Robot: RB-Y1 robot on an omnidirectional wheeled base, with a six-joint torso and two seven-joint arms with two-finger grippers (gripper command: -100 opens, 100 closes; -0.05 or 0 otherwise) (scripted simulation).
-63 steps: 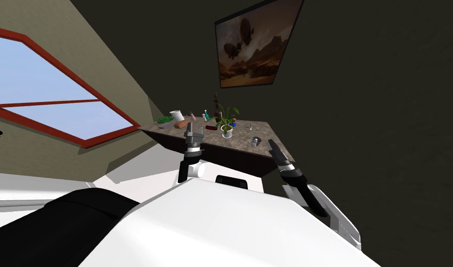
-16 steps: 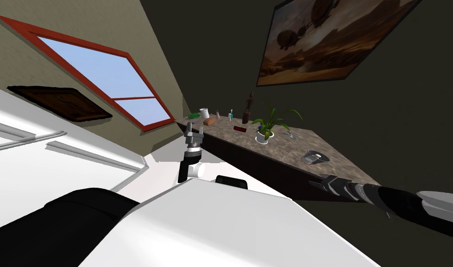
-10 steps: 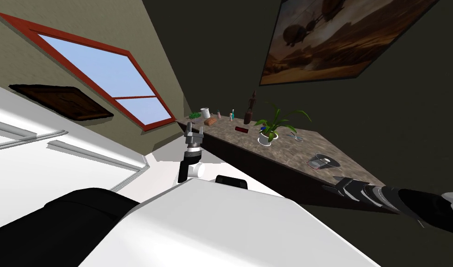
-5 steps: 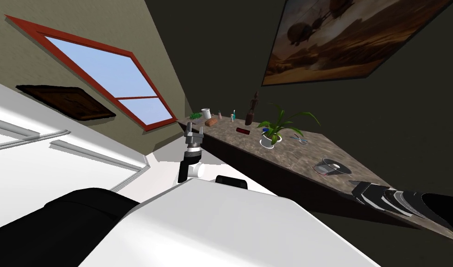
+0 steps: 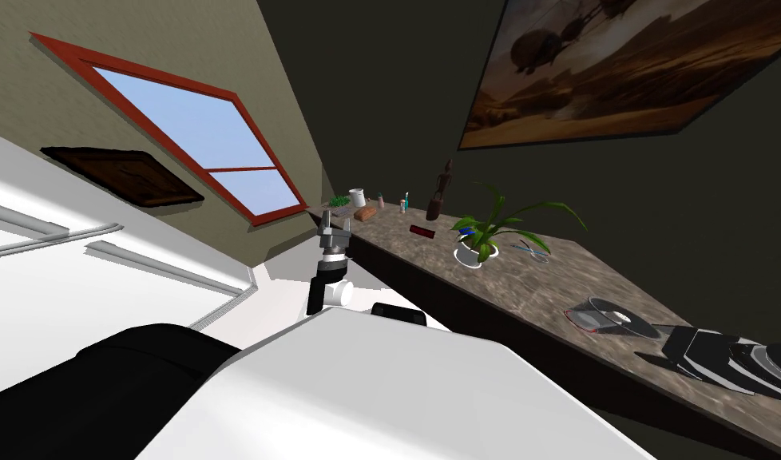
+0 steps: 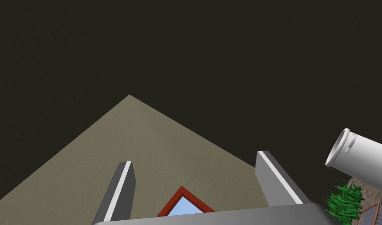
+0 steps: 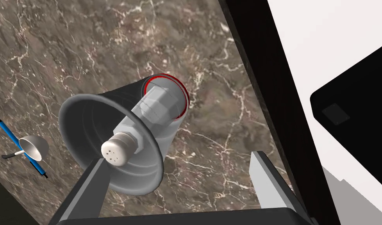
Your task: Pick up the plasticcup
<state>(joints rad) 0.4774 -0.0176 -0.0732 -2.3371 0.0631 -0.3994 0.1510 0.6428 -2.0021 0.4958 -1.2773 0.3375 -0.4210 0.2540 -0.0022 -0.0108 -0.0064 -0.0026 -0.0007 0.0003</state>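
Right gripper (image 7: 178,160) reaching farther over counter (image 5: 509,271), fingers gaping beside dark cup (image 5: 608,314) lower right, maybe touching; left gripper (image 6: 194,158) gaping too.

Right tool (image 7: 178,160): fingers spread above the table (image 7: 209,50). The flared rim of the cup (image 7: 108,129) sat in line with one finger (image 7: 88,187); contact could not be judged. Bare marble lay ahead of the other finger, out to the table's dark front edge (image 7: 260,78). A shaker (image 7: 120,150) stood inside the cup and took up its middle. Pen (image 7: 8,133) and spoon (image 7: 30,148) lay apart from the cup, on the side away from that edge. Potted plant (image 5: 475,254) stood well apart, farther along the table.
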